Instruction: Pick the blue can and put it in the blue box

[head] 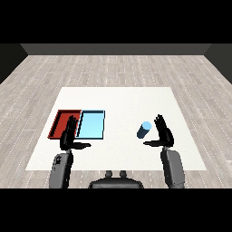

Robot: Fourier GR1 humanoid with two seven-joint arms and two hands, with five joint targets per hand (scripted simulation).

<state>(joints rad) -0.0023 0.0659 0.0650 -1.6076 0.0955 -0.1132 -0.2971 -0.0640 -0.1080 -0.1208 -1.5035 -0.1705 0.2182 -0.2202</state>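
A blue can [144,129] stands upright on the white table [122,99], right of centre. My right hand [164,134] is just to its right, fingers straight up and thumb stretched left beneath the can, apart from it. The light blue tray [91,124] lies at the left, next to the red tray [63,121]. My left hand [69,135] is held open over the near edge between the two trays, thumb pointing right, holding nothing.
The two trays sit side by side near the table's left edge. Bare white tabletop stretches between the light blue tray and the can, and behind both. Grey plank floor surrounds the table.
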